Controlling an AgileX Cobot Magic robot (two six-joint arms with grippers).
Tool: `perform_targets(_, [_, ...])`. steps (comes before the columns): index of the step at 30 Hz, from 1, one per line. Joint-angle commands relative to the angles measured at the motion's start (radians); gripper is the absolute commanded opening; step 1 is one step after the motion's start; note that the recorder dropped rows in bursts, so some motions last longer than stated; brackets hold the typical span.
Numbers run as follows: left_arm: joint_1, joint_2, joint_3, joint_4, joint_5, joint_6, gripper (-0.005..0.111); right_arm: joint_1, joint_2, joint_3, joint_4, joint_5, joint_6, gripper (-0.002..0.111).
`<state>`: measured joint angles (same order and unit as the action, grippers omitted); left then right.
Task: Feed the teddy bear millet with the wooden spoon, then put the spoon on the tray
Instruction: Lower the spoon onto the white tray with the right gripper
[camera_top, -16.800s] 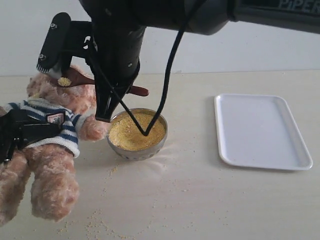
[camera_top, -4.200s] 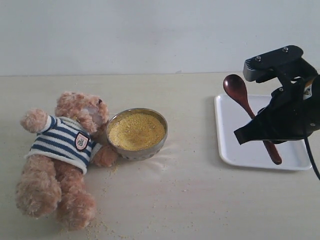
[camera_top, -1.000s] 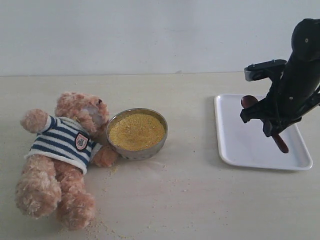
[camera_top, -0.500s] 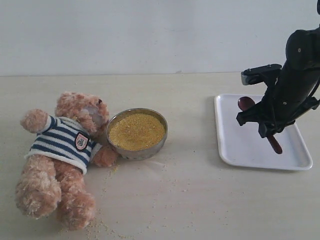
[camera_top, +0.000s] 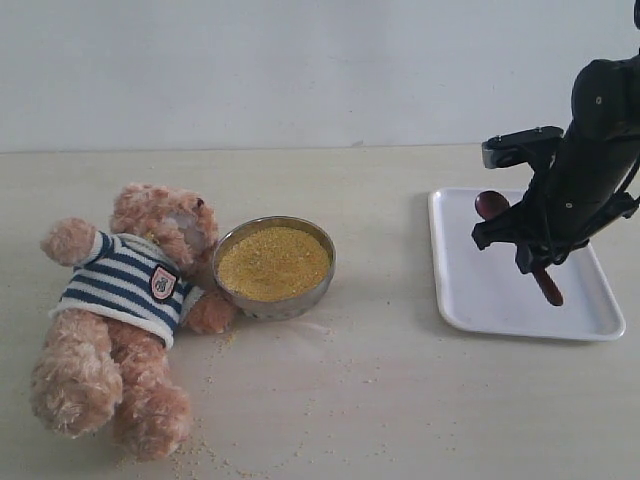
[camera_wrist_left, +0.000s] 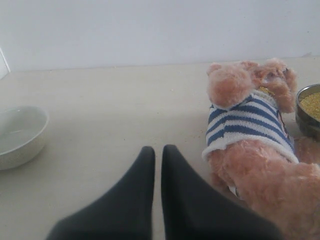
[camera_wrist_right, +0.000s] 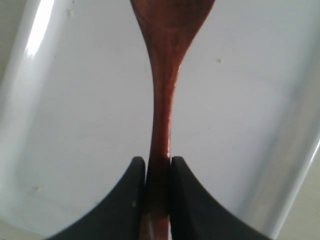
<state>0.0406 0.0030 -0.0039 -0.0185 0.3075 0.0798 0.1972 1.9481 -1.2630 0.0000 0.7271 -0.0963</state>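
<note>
The teddy bear (camera_top: 125, 300) lies on its back at the left of the table, also seen in the left wrist view (camera_wrist_left: 255, 135). Beside its head stands the metal bowl heaped with millet (camera_top: 274, 264). Over the white tray (camera_top: 480, 290) at the right, my right gripper (camera_top: 527, 258) is shut on the handle of the wooden spoon (camera_top: 492, 204), which lies low on or just above the tray. The right wrist view shows the spoon (camera_wrist_right: 162, 90) pinched between the right gripper's (camera_wrist_right: 158, 161) fingers over the tray (camera_wrist_right: 75, 125). My left gripper (camera_wrist_left: 157, 148) is shut and empty, beside the bear.
Loose millet grains (camera_top: 200, 445) are scattered on the table in front of the bear and bowl. A white ceramic bowl (camera_wrist_left: 17, 135) stands on the table in the left wrist view. A pale wall runs behind the table.
The right gripper with the spoon has moved far to the right and settled lower over the tray. The bear and the left gripper have moved; the bowl has not.
</note>
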Motion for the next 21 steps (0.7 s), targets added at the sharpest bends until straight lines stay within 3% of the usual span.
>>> perform_targets(1, [0.000, -0.003, 0.004, 0.001, -0.016, -0.005, 0.005, -0.008, 0.016, -0.005, 0.000, -0.006, -0.004, 0.000])
perform_targets(17, [0.000, -0.003, 0.004, 0.001, -0.016, -0.005, 0.005, -0.008, 0.075, -0.005, 0.000, -0.006, 0.012, 0.000])
perform_targets(21, [0.000, -0.003, 0.004, 0.001, -0.016, -0.005, 0.005, -0.008, 0.075, -0.005, 0.000, -0.006, 0.012, 0.013])
